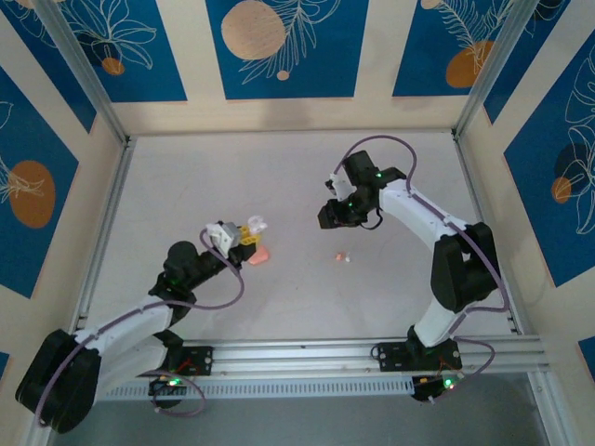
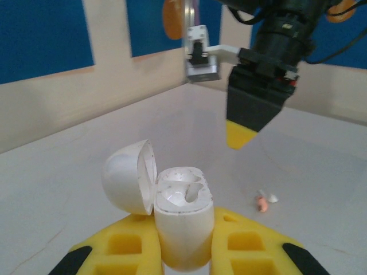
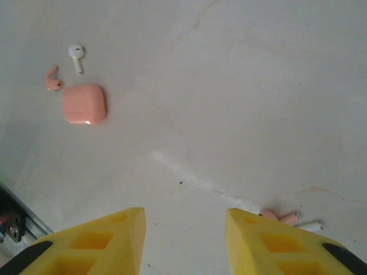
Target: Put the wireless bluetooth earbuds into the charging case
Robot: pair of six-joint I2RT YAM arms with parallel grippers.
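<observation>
My left gripper (image 2: 183, 232) (image 1: 247, 232) is shut on a white charging case (image 2: 182, 223) (image 1: 254, 223), held upright with its hinged lid (image 2: 129, 176) swung open to the left and two hollow sockets showing. A closed salmon-pink charging case (image 3: 84, 103) (image 1: 259, 255) lies on the table just below it. A pink earbud (image 3: 53, 79) and a white earbud (image 3: 76, 56) lie beside the pink case. More earbuds (image 1: 342, 257) (image 2: 265, 201) (image 3: 287, 218) lie mid-table. My right gripper (image 3: 184, 215) (image 1: 327, 218) (image 2: 241, 134) hovers open and empty above the table, beside those mid-table earbuds.
Metal rails (image 1: 102, 232) border the white table (image 1: 297, 177) on the left and right, and a slotted rail (image 1: 372, 353) runs along the near edge. Patterned blue and cream walls (image 1: 288, 46) close in the back and sides.
</observation>
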